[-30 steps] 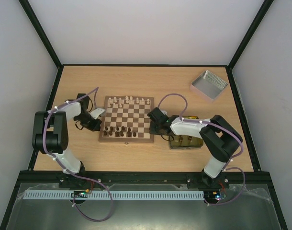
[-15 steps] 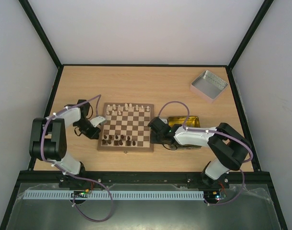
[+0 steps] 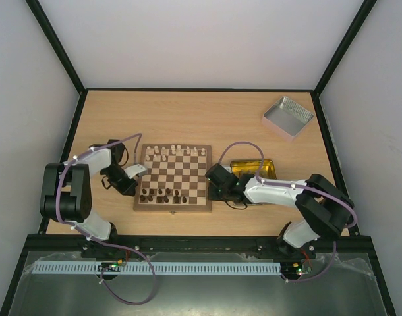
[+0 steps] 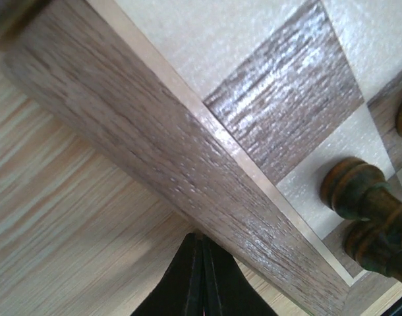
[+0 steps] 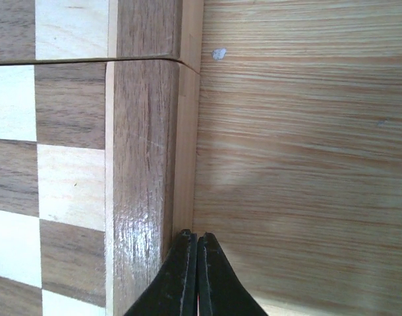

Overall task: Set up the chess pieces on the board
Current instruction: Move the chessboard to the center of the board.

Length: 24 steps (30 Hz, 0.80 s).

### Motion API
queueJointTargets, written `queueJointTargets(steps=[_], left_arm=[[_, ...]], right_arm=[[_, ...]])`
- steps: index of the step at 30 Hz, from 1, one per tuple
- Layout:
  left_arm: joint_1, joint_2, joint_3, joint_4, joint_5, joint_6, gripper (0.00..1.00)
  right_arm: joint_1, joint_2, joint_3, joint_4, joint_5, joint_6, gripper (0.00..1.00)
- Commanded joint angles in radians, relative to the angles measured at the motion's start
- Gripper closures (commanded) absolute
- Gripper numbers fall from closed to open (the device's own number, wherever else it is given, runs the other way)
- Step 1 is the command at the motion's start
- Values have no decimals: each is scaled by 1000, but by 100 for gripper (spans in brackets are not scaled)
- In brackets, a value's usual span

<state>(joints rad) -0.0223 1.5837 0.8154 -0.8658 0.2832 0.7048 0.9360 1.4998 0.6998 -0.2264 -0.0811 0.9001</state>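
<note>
So both arms were down at the board (image 3: 174,172), one on each side. The left gripper (image 3: 139,170) had its fingers pinched together on nothing, tips right up against the board's left border, and the right gripper (image 3: 212,187) was clamped empty too, tips tucked at the foot of the right side wall. The board sat toward the near middle of the table (image 3: 188,115), with the pale pieces (image 3: 169,152) lined along its far edge and the dark pieces (image 3: 163,194) bunched along the near rows. We read this as nudging the board straight, not picking anything. To do it well we reckoned the push had to go low on the wooden side, slow and even from both sides, because those little turned figures looked tippy and a jerk could knock them over. We'd also have minded the yellow tin (image 3: 259,164) just beside the right arm, and not let the tips ride up over the border.
</note>
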Motion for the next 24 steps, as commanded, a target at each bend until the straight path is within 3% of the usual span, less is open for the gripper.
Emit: queueJointTargets(steps=[1,8,12,24], left_arm=[[-18,1,-29,-48,55,39,98],[-10,-5,-28,-21,24,26,98],[37,9,9,15,-15,4,98],[143,138,181,90,2,-81,98]], right_arm=[[21,-48,5,26,-27,14,98],[23,-80,35,-58,56,7,98],[23,-76,65,-100,98,-1,90],[-54,-13,111,-111,98,-37,98]])
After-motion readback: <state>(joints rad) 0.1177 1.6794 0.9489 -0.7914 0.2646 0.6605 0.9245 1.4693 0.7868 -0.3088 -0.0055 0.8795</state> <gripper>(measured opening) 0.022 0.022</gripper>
